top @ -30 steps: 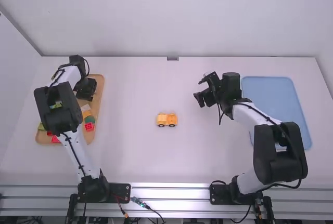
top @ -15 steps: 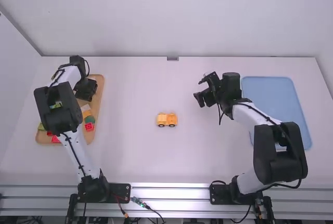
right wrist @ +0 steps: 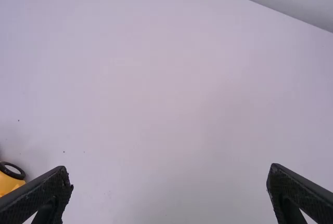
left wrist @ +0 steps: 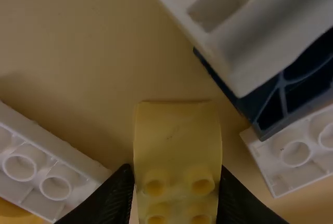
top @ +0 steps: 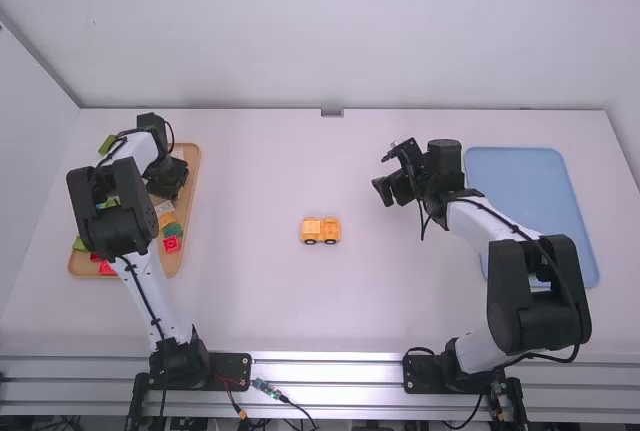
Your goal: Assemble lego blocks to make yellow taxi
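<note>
L arm [top: 108, 213] shifted slightly; L jaws clamped on yel. block [left wrist: 177, 148], R jaws wide apart.

White links [top: 470, 221], blocky black joints [top: 512, 301], thin black cables [top: 555, 357], dark rectangular base plates [top: 232, 369].

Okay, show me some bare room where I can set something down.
Bare table lies between the wooden tray and the yellow vehicle, and between that vehicle and the right gripper. It's crowded on the wooden tray: blocks and the left arm.
</note>
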Robot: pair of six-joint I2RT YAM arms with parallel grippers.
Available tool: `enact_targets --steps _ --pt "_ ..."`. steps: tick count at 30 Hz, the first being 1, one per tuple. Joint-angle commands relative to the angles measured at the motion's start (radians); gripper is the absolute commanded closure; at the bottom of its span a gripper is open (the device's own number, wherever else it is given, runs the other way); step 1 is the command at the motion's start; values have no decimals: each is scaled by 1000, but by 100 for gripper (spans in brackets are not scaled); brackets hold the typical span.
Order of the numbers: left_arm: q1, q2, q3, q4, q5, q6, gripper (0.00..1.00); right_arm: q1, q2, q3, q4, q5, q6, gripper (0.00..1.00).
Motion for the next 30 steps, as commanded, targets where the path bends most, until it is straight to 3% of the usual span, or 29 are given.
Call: enact_targets --steps 1,4,7,8,9,11,15,25,30 --pt "-2 2 -24 2 -8 15 62 0 7 24 -4 -2 -1 1" --pt "1 3 -23 2 -11 19 67 0 7 24 -4 -2 -1 1" --pt "5 3 -24 2 -11 18 65 0 7 24 -4 -2 0 1" --pt "5 2 -23 1 -14 18 68 0 7 24 -4 -2 -1 1" --pt "5 2 -24 -2 -20 19 79 0 7 24 -4 -2 0 1" --pt "5 2 -23 -13 -42 18 90 0 7 24 -4 -2 -1 1" --pt "5 3 -24 -35 -56 18 98 0 7 24 -4 -2 0 1" --pt "-5 2 -3 -39 -121 56 98 0 7 24 3 -2 0 1" --pt "-25 -4 73 -38 -31 236 98 0 7 24 14 -2 0 1"
